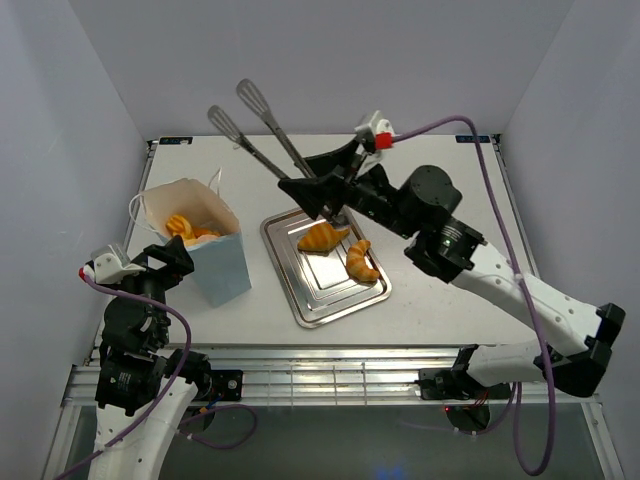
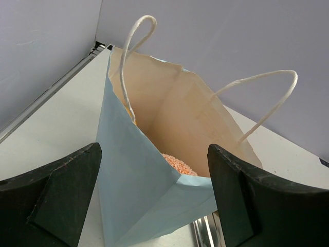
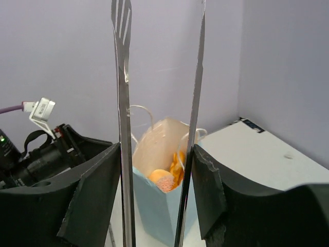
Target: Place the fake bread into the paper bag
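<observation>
The paper bag (image 1: 215,262) stands upright at the left, pale blue outside, with orange fake bread (image 1: 190,230) inside. Two golden croissants (image 1: 322,238) (image 1: 361,262) lie on the silver tray (image 1: 320,300). My right gripper (image 1: 320,180) is gripping metal tongs (image 1: 283,143), held up above the tray's far end; the tong tips are apart and empty. My left gripper (image 1: 172,258) is open at the bag's near-left corner. In the left wrist view the bag (image 2: 154,170) fills the gap between the fingers, with bread (image 2: 177,163) showing inside. The right wrist view shows the tongs (image 3: 123,128) and the bag (image 3: 164,211).
The tray sits in the middle of the table, just right of the bag. White walls close the table at the left, back and right. The bag's string handles (image 2: 257,103) stick up above its rim.
</observation>
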